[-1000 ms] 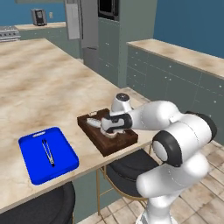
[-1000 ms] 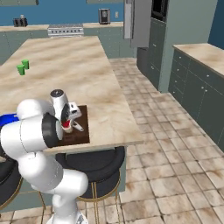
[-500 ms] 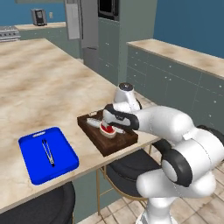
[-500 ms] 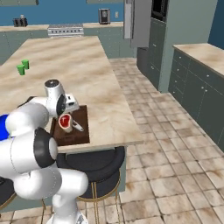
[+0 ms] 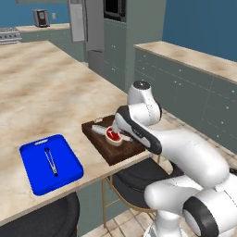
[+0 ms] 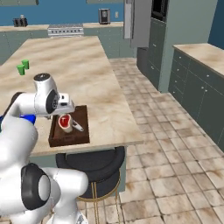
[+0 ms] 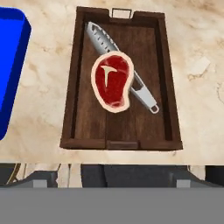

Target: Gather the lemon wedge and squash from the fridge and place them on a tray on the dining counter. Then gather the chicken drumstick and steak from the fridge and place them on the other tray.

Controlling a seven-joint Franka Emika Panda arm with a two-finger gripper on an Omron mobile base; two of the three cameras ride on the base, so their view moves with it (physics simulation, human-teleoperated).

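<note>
Steak [image 7: 112,84] lies flat in the dark wooden tray [image 7: 72,107] near the dining counter [image 5: 41,99] edge, on top of metal tongs [image 7: 100,40] running diagonally under it. Gripper [image 6: 65,117] hovers just above the tray w/ fingers spread apart, holding nothing. Blue tray [image 5: 32,173] sits beside the wooden tray, w/ another pair of tongs [image 5: 51,160] in it.

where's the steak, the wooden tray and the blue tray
steak [image 7: 111,80], hand view, middle of the red meat
wooden tray [image 7: 167,83], hand view, its right wall
blue tray [image 5: 32,159], left base view, bare part left of the tongs
</note>
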